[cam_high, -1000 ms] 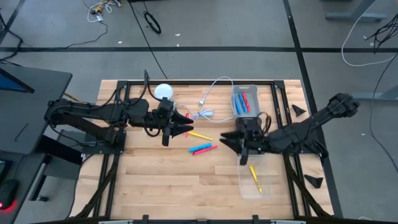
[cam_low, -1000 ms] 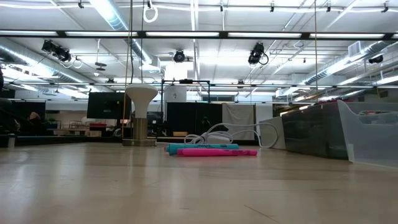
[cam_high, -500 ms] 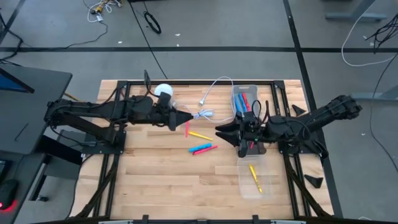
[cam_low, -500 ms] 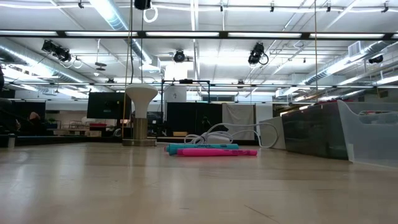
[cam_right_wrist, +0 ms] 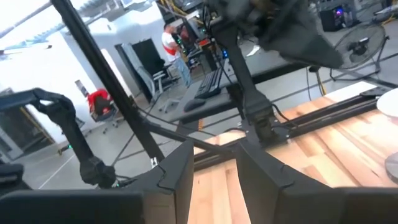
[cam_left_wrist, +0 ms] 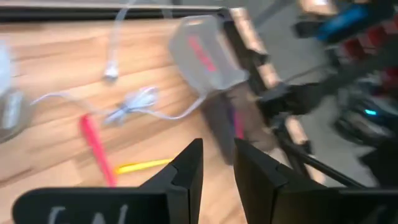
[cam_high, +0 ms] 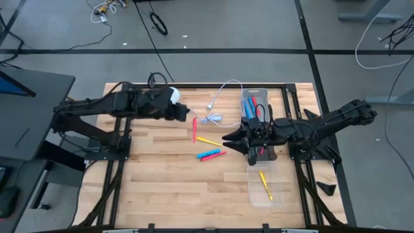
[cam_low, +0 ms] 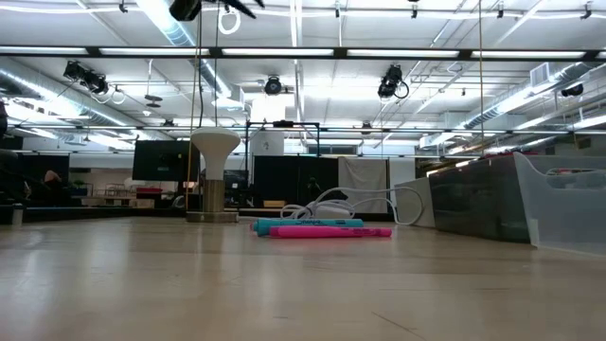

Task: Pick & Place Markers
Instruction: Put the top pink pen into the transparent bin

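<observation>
**Both arms raised over the desk, markers lying between them**

At the left of the wooden desk [cam_high: 162, 188], the left arm reaches in toward the back, and its end effector [cam_high: 187, 114] hangs beside a white round object [cam_high: 170, 94]. From its wrist camera the two dark fingers [cam_left_wrist: 186, 171] stand a little apart with nothing between them.

Just past that end effector a red marker [cam_high: 194, 129] lies on the desk, running front to back, close to the coiled part of a white cable [cam_high: 217, 103] that trails toward the back edge. Next comes a yellow marker [cam_high: 207, 140], lying at a slant, and in front of it a blue marker [cam_high: 208, 153] and a pink marker [cam_high: 213, 156] lie side by side, touching or nearly so. From table height those two show as a teal and pink pair [cam_low: 322, 227] in front of the cable loop.

Further right, the right end effector [cam_high: 228, 138] points toward the middle of the desk, near the yellow marker. Its fingers [cam_right_wrist: 180, 171] are slightly apart and hold nothing.

Behind the right arm a clear bin [cam_high: 262, 94] holds red and blue markers. In front of the arm a second clear tray [cam_high: 253, 194] holds another yellow marker [cam_high: 265, 185].
</observation>
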